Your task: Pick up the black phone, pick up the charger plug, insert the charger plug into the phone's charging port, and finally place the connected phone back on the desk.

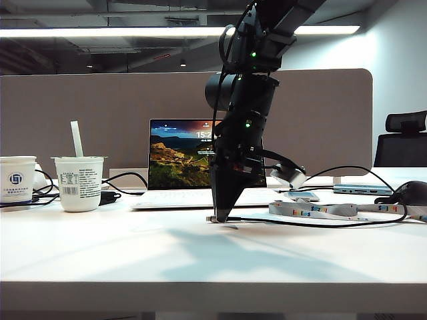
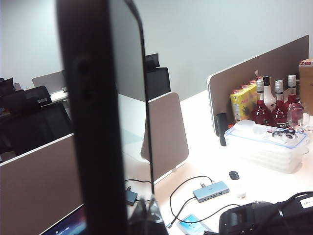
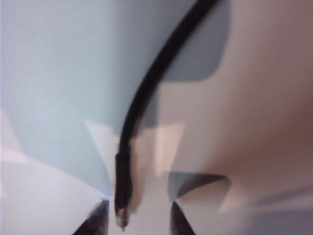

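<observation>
The black phone point(image 2: 100, 117) is in the left wrist view, standing upright high above the desk point(image 2: 205, 156). My left gripper point(image 2: 146, 218) is shut on its lower end and does not show in the exterior view. The charging port is hidden. The charger plug point(image 1: 212, 219), a silver tip on a thin black cable point(image 1: 300, 224), lies on the desk point(image 1: 133, 247) in front of the laptop. My right gripper point(image 1: 223, 213) points straight down over it. It is open, and the plug point(image 3: 122, 218) lies between its fingertips point(image 3: 98, 220), nearer one of them.
Behind the right arm stands an open laptop point(image 1: 177, 160). A yogurt cup with a straw point(image 1: 79, 183) and a white mug point(image 1: 17, 179) stand at the left. A lanyard point(image 1: 313, 211) and a grey-blue hub point(image 1: 363, 190) lie at the right. The partition point(image 1: 320, 113) closes the back.
</observation>
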